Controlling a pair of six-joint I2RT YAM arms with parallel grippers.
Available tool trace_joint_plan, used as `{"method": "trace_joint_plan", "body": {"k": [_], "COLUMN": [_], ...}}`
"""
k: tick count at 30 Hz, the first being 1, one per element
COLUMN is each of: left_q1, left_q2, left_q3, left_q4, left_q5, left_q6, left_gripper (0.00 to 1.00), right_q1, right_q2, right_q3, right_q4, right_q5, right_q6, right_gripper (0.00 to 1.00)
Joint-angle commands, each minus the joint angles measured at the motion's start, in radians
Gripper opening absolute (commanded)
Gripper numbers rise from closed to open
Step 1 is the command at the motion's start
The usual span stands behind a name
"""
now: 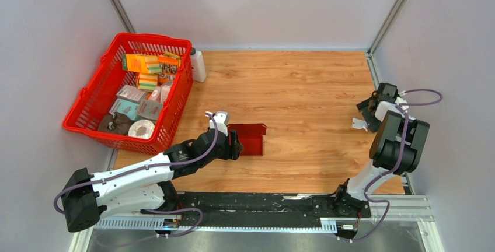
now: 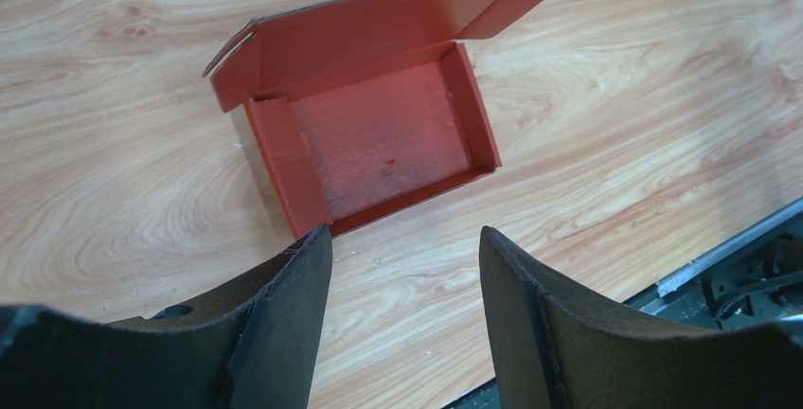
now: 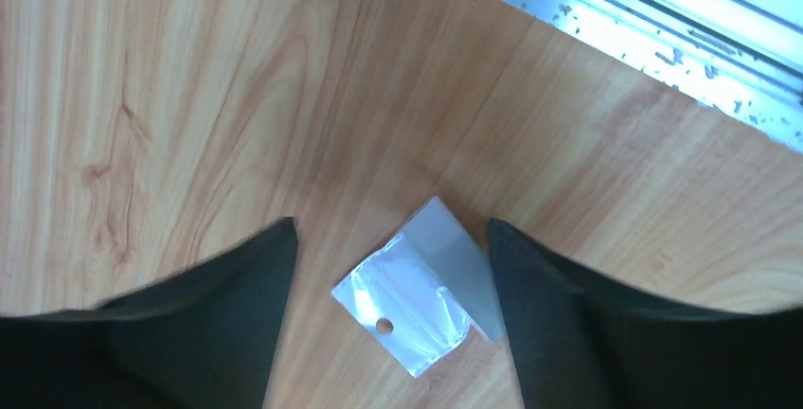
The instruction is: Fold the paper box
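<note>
Dark fingers (image 2: 284,286) of the left gripper (image 2: 402,243) fill the bottom of the left wrist frame, spread apart with nothing between them and aimed at the paper box (image 2: 379,134) just beyond their tips. That box sits in the upper centre of this frame, and in the middle of the top frame, resting on the wooden surface (image 2: 615,97) with its tray walls already upright and its lid thrown back, side tabs loose. It looks like thin cardboard: light, stiff only along its creases, easily dented, and likely to skate on the smooth wood if pushed without support. The lid's free far edge seems the best place to pinch, or the near wall to steady it. Seen from above, the left arm reaches low from the lower left toward the centre, wrist tipped down at the box's left side. At the right edge, the right arm is folded with its elbow high; the right gripper (image 3: 390,229) points down, fingers apart, above a small folded white tag without touching it.
</note>
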State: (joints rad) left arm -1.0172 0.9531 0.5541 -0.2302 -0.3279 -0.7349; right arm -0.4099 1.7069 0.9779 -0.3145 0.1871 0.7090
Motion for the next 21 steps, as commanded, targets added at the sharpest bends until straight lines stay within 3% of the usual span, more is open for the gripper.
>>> {"method": "trace_joint_plan", "body": {"k": [1,4,8,10,13,15,19,21], "left_q1": [0.005,0.005,0.005,0.005,0.005,0.005,0.005,0.005], "left_q2": [0.004,-0.008,-0.054,-0.073,-0.083,-0.099,-0.145,-0.154], "left_q3": [0.058,0.053,0.027,0.015,0.009,0.007,-0.014,-0.023], "left_q4": [-0.009,-0.008,0.006,0.006,-0.001,-0.011,-0.011,-0.009], "left_q5": [0.024,0.021,0.012,0.009,0.013,0.013,0.007,0.01], "left_q6": [0.026,0.016,-0.004,-0.012,-0.02,-0.018,-0.035,-0.038], "left_gripper": [0.66,0.65,0.65,0.65,0.64,0.65,0.65,0.64], "right_q1": [-0.012,-0.01,0.0,0.002,0.005,0.005,0.008,0.013], "right_q2": [0.048,0.037,-0.006,-0.027,-0.038,-0.056,-0.085,-0.098], "right_q3": [0.007,0.01,-0.013,-0.027,-0.031,-0.039,-0.056,-0.082], "right_q4": [-0.008,-0.052,-0.061,-0.038,-0.038,-0.034,-0.023,-0.024], "right_q5": [-0.081,-0.052,-0.031,-0.043,-0.051,-0.051,-0.078,-0.078], "right_q6": [-0.003,-0.023,-0.042,-0.042,-0.049,-0.057,-0.083,-0.094], "right_gripper": [0.62,0.38,0.35,0.27,0.24,0.27,0.58,0.64]}}
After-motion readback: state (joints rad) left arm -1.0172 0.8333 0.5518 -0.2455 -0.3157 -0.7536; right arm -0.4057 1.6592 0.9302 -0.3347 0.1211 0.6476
